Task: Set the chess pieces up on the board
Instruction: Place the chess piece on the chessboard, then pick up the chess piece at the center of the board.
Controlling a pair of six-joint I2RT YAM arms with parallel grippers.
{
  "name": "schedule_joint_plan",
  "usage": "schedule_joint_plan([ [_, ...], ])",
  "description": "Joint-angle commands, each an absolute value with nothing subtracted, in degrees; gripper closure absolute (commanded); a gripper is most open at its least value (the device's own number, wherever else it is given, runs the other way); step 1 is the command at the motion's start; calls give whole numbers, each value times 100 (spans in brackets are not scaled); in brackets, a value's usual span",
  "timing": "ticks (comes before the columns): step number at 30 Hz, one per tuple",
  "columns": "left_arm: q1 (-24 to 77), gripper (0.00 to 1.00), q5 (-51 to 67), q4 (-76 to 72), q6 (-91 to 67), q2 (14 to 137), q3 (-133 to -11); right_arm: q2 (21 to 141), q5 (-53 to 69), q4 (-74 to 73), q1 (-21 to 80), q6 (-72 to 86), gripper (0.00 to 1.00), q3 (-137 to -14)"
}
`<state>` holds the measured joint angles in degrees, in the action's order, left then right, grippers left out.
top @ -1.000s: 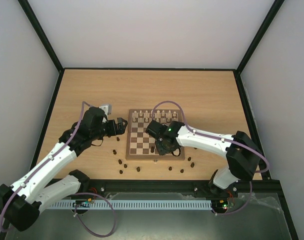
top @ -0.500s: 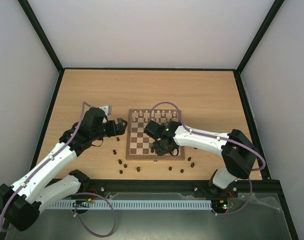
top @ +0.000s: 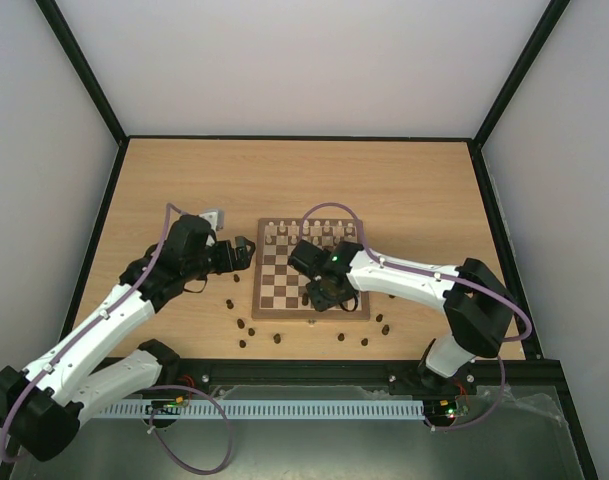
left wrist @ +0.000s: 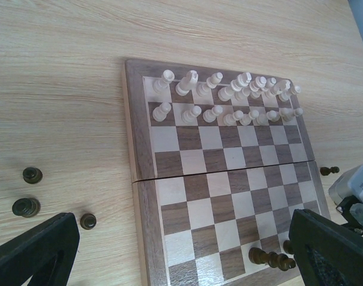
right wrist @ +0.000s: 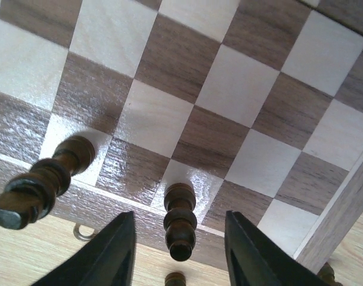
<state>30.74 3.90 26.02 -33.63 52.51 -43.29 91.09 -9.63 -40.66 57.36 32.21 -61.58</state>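
Observation:
The board (top: 256, 290) lies mid-table, with cream chess pieces (top: 309, 236) in its two far rows. My right gripper (top: 319, 296) hangs over the board's near edge. In the right wrist view its fingers (right wrist: 112, 250) stand apart on either side of a dark piece (right wrist: 181, 220), with a gap on both sides. That piece stands upright on a cream near-row square, and another dark piece (right wrist: 44, 182) stands to its left. My left gripper (top: 246, 250) hovers open and empty at the board's left edge.
Several dark pieces (top: 241, 324) lie scattered on the table between the board and the arm bases, and more (left wrist: 26, 207) lie left of the board (left wrist: 139, 179). A small metal clasp (right wrist: 81, 232) sits on the near rim. Walls enclose the table.
My right gripper has opened and let go of the dark piece, which now stands on the near row. The right arm first shifted slightly left. The left arm has not moved.

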Motion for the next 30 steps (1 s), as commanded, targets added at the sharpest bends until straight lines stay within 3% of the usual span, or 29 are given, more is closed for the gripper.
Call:
schedule_joint_plan([
  [1,3065,1,304,2524,-3294,5337,-4310,8815,-1228,-4418,5713,3208,55,-6427],
  [5,3051,0,222,2615,-3249,5491,-4542,8309,-1497,-4396,5667,3206,40,-6534],
  [7,3038,1,119,2697,-3227,5551,-4720,7973,-1528,-4270,5572,3217,26,-6484],
  [9,3033,1,38,2767,-3209,5599,-4857,7640,-1455,-4124,5434,3180,4,-6363],
  [10,3020,1,-2,2799,-3208,5633,-4914,7511,-1417,-4062,5378,3163,1,-6304],
  [30,2654,1,-623,4197,-3695,6904,-5181,5989,-1040,-3088,5258,3028,1,-4979],
])
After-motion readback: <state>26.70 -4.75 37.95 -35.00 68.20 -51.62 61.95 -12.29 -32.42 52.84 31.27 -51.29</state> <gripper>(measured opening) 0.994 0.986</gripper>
